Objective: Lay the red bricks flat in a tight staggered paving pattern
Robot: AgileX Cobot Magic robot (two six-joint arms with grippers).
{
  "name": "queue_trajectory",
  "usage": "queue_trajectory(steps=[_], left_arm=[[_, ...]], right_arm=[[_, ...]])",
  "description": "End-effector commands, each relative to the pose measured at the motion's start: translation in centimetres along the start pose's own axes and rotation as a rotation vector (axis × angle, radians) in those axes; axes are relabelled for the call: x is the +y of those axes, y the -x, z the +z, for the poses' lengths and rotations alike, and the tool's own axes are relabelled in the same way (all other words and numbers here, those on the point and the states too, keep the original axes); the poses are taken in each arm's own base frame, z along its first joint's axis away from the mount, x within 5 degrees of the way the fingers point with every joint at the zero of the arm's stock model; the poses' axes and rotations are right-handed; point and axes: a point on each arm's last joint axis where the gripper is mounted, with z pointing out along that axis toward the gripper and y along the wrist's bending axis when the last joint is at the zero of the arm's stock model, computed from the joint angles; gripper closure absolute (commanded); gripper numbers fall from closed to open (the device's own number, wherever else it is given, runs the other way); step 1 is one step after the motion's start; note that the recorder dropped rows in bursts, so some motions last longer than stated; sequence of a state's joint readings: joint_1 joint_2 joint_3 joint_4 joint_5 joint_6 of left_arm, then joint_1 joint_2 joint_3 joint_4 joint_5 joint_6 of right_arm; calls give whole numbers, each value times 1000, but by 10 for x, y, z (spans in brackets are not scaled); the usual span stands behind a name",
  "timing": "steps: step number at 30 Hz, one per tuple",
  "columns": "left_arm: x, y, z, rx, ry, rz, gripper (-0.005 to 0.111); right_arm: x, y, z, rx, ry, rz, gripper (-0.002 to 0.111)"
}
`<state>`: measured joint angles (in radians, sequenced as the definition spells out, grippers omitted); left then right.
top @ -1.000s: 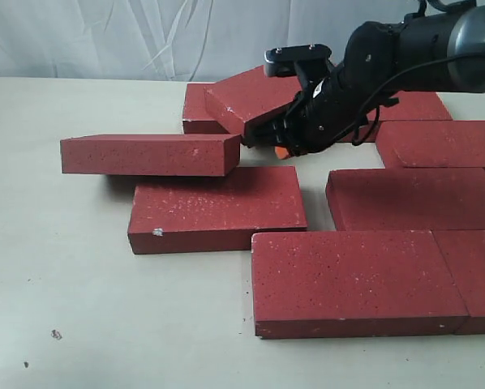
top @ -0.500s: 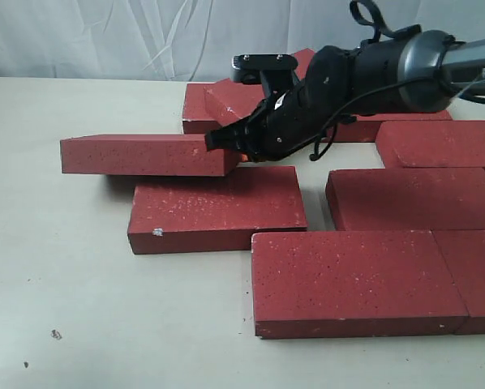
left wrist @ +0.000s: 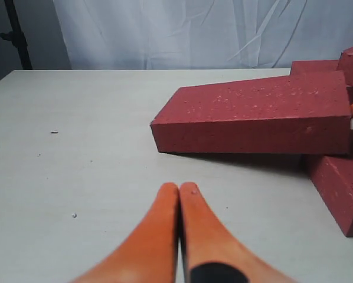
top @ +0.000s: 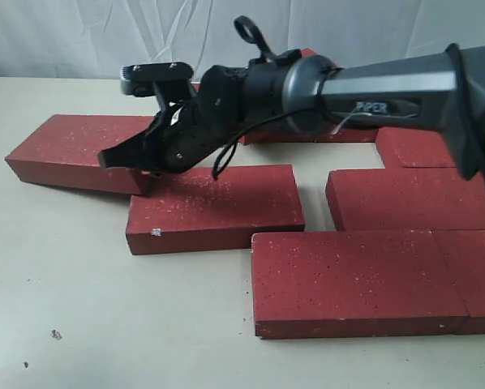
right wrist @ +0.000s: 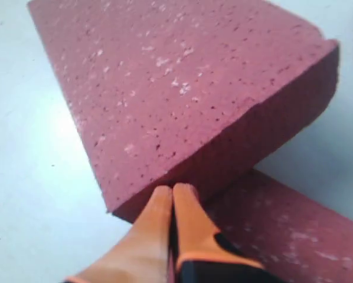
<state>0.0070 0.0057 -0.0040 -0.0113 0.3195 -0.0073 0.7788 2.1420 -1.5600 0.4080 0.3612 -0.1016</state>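
Tilted brick [top: 64,150] pushed left, closed right gripper [top: 105,159] touching, flat brick [top: 218,207] underneath

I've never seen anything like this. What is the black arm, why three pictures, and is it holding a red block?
This is a robot with two arms, each ending in a two-fingered gripper. The wide picture comes from a camera off the arms; the other two come from cameras on each wrist, looking along orange fingers. On the pale table lie red bricks, most flat, like the front brick. One tilted brick leans with an end on a neighbour. The right gripper reaches across, shut, its tips at that brick's edge; it holds nothing. The left gripper, also shut and empty, hovers over the table.
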Motion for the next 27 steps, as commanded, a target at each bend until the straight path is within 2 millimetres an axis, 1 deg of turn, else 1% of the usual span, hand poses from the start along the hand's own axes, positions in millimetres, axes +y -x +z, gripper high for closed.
queue_trajectory(steps=[1,5,10,19,27], left_arm=[[0,0,0,-13,0,-1,107],[0,0,0,-13,1,1,107],[0,0,0,-13,1,1,107],[0,0,0,-13,1,1,107],[0,0,0,-13,2,5,107]], right_arm=[[24,-2,18,24,43,-35,109],[39,-2,26,50,72,-60,109],[43,1,24,52,81,-65,109],[46,-1,10,137,82,-107,109],[48,1,-16,227,54,-198,109]])
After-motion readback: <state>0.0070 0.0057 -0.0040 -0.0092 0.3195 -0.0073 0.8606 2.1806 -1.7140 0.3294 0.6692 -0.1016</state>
